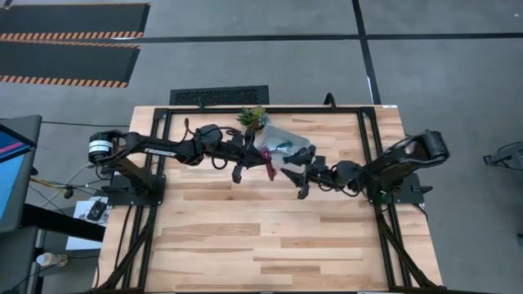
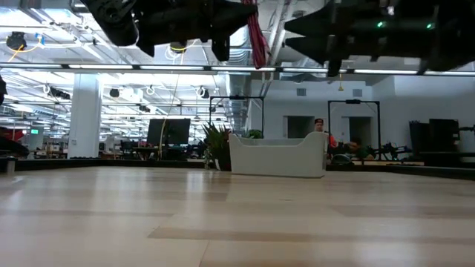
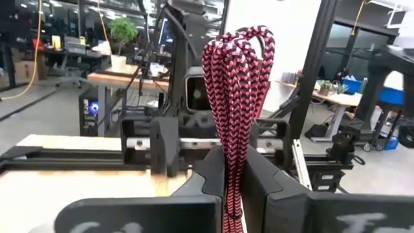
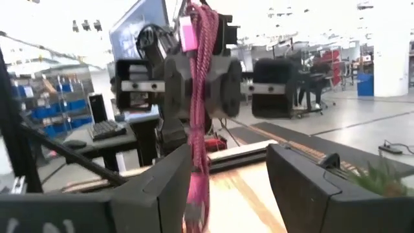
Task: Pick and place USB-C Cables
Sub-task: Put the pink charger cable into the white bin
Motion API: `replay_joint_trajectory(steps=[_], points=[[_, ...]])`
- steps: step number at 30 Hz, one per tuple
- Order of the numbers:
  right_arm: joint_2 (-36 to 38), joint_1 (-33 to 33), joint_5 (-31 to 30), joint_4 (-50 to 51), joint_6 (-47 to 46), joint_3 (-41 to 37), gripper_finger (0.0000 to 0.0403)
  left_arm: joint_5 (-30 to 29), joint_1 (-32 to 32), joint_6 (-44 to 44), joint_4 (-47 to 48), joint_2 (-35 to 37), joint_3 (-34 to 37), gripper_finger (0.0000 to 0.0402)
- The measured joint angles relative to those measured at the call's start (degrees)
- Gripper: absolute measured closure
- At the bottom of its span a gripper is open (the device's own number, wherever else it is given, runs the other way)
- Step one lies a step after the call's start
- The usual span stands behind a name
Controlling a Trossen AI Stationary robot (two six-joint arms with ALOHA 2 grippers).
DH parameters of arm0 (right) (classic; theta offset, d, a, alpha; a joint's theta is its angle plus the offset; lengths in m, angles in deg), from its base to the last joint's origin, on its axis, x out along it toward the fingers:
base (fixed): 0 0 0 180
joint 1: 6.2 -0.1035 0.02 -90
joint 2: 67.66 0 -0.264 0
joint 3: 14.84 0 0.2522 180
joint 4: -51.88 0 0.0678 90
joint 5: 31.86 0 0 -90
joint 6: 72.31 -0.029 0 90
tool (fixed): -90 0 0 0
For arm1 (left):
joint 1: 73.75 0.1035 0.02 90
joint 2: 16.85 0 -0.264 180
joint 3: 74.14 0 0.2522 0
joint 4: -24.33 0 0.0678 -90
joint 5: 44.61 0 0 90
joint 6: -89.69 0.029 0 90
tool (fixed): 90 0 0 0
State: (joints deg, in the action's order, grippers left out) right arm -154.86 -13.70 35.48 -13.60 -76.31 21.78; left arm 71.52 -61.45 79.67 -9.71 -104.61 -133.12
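Note:
A pink-and-black braided USB-C cable (image 3: 236, 97), coiled into a long bundle, is held high over the table's far middle by my left gripper (image 3: 234, 175), which is shut on it. My right gripper (image 4: 229, 188) faces it from the table's right with its fingers open. The bundle's lower end (image 4: 196, 194) hangs just beyond the tips of those fingers, close beside one of them. From above, the left gripper (image 1: 263, 160), the cable (image 1: 269, 162) and the right gripper (image 1: 292, 173) sit close together, just in front of a white bin (image 1: 288, 133). My left gripper pinches the bundle between its two fingers (image 3: 210, 171), partway along its length (image 3: 233, 162), several strands together. The fingers come in level from the table's left and lie across the bundle. The bundle stands upright, loops above and the rest hanging below, clear of the table. My right gripper: whether its finger (image 4: 169, 184) touches the cable's lower end, I cannot tell.
The white bin (image 2: 278, 157) stands on the far middle of the table, with a teal cable (image 1: 283, 146) in it. A small green potted plant (image 1: 253, 117) is just behind it. The wooden tabletop (image 1: 270, 237) lies bare toward the near edge.

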Motion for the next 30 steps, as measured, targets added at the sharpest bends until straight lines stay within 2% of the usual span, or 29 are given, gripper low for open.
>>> replay_joint_trajectory(steps=[5, 10, 17, 22, 26, 30], points=[[12.91, -0.66, -0.42, 14.78, -0.03, -1.77, 0.0182, -1.32, 0.3, 0.37, 4.53, 2.16, -0.92, 0.0401], [25.14, -2.13, -1.1, 30.31, -0.1, -1.79, 0.0182, -5.26, 0.21, 4.23, 16.94, 2.76, -5.47, 0.0401], [39.55, -6.49, -9.26, 48.79, -2.06, -1.79, 0.0182, -14.9, -0.81, 11.91, 33.23, 2.73, -13.73, 0.0401], [47.63, -9.65, -14.53, 60.76, -7.28, -1.79, 0.0182, -17.48, -0.84, 15.37, 35.97, 2.38, -17.53, 0.0401], [51.71, -11.65, -14.88, 67.26, -11.55, -1.79, 0.0182, -18.47, -0.66, 16.86, 34.55, 1.25, -18.1, 0.0401], [53.88, -13.17, -14.9, 69.11, -12.53, -1.79, 0.0182, -18.47, -0.23, 16.46, 33.3, -2.04, -18.45, 0.0401]])
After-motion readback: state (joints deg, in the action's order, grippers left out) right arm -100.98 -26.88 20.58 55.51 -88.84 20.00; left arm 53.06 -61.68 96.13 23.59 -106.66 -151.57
